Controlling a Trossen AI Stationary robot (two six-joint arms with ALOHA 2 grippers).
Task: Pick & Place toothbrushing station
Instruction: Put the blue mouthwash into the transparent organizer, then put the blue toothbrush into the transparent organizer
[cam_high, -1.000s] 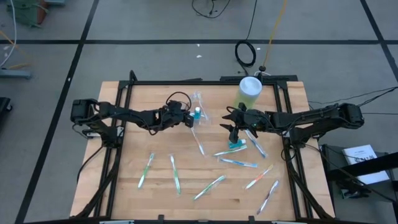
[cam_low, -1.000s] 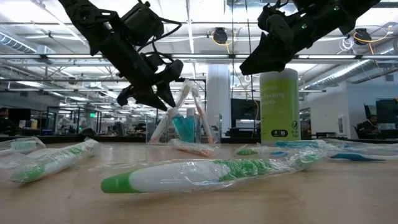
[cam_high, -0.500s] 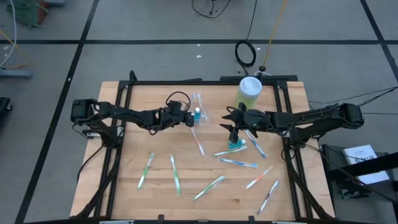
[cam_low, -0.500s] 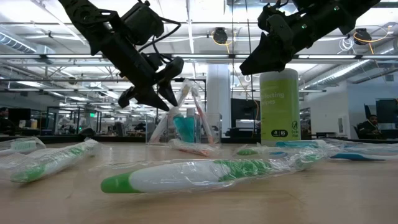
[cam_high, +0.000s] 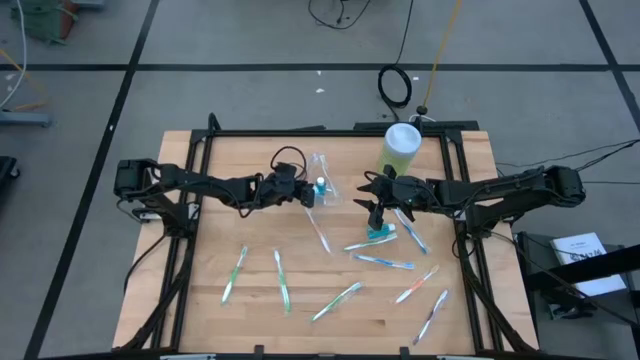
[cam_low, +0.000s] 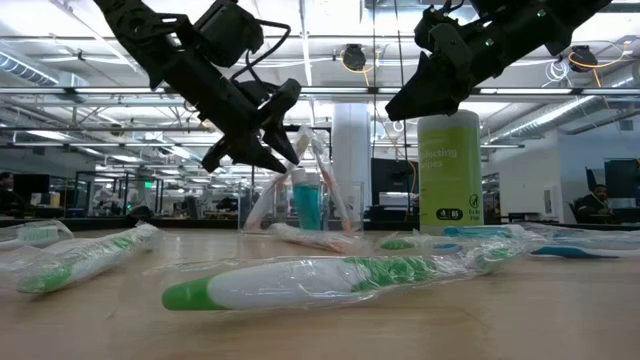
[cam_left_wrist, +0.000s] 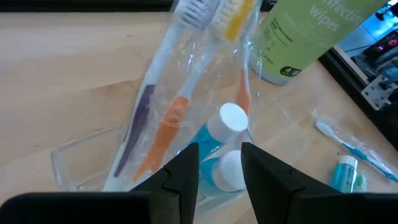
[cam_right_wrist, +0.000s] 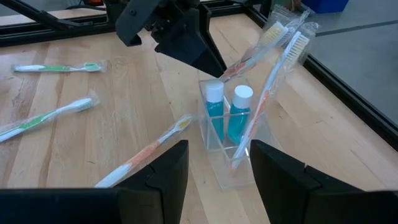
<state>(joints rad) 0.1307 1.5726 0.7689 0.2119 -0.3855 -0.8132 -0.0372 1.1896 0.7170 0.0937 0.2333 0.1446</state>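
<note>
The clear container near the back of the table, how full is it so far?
Done: the clear container holds two teal tubes and three wrapped toothbrushes. In hand: the left gripper is at the container; the right gripper hovers open, holding nothing. Left: many toothbrushes, like the green one, and another tube lie on the table.

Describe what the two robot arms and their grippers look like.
Both arms are dark, nearly black, built of slim jointed segments mounted at the table's side edges. The left arm carries a looped black cable near its wrist. The left gripper and right gripper each end in two flat, dark, blunt-tipped fingers. No markings are visible.
</note>
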